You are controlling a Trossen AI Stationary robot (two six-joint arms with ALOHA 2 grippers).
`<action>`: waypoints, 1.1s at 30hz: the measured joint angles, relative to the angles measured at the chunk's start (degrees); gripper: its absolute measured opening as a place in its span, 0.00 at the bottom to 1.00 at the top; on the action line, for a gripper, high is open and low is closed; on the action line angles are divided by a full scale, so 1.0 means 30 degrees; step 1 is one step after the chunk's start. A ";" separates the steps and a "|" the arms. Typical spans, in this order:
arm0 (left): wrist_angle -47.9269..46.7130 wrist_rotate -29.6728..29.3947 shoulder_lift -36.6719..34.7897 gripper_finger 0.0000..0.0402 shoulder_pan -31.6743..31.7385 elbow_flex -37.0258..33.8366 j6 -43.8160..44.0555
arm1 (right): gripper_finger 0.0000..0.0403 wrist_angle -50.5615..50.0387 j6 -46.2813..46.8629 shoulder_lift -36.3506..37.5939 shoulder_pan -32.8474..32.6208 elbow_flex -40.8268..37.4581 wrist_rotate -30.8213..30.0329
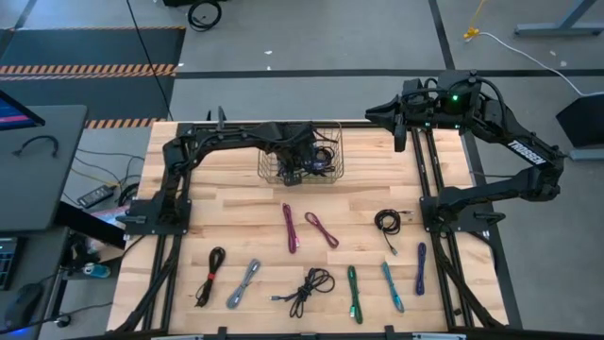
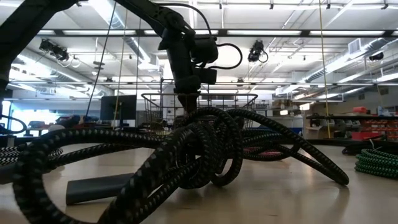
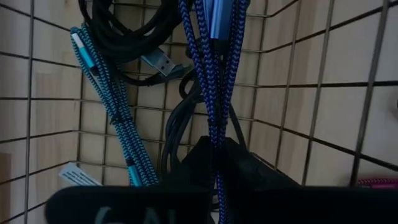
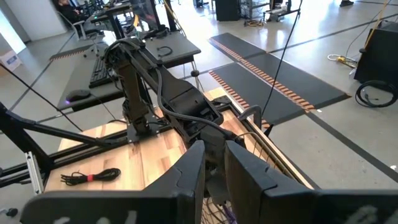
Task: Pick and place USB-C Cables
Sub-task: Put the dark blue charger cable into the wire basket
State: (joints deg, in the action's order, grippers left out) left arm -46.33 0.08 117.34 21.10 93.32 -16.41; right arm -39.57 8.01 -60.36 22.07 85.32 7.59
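fingers of the left gripper [image 3: 214, 177] pinch a blue braided cable [image 3: 211, 74], which hangs doubled in the left wrist view, its herringbone weave running up to a bright blue plug. beside it in the wire basket [image 1: 302, 156] lie a teal braided cable [image 3: 106, 93] and smooth black cables [image 3: 118, 31] with a grey metal plug. the basket is a grid of thin dark wire standing at about twelve o'clock on the pale wooden surface [image 1: 236, 203], a butcher-block top of glued strips.

left to right along the six o'clock edge of the surface lie more usb-c cables: a black bundle with a red tie [image 1: 211, 276], a grey folded one [image 1: 243, 283], a loose black coil [image 1: 311, 288], a green one [image 1: 353, 293], a teal one [image 1: 392, 285] and a purple one [image 1: 420, 268]. nearer the middle lie two magenta strands [image 1: 291, 229], [image 1: 322, 229], and toward three o'clock a small black coil [image 1: 387, 223].

the left arm [image 1: 226, 142] reaches from nine o'clock across to the basket, wrist bent down into it. the right arm [image 1: 510, 161] is folded back at about two o'clock, its gripper [image 1: 400, 134] just beyond the basket's corner; its fingers [image 4: 245, 168] stand slightly apart with nothing between them.
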 joint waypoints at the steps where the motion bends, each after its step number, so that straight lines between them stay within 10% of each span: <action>1: -0.0004 -0.0006 0.0000 0.08 0.0007 0.0000 0.0167 | 0.17 0.0000 0.0000 0.0000 -0.0003 0.0000 -0.0001; 33: 0.0841 0.1428 0.0412 0.04 0.1282 0.0036 0.0754 | 0.17 -0.0040 -0.0009 0.0000 -0.0003 0.0007 0.0003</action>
State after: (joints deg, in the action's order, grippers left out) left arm -43.81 4.36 118.57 24.95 93.43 -14.15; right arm -39.69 7.98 -60.36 22.06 85.34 7.60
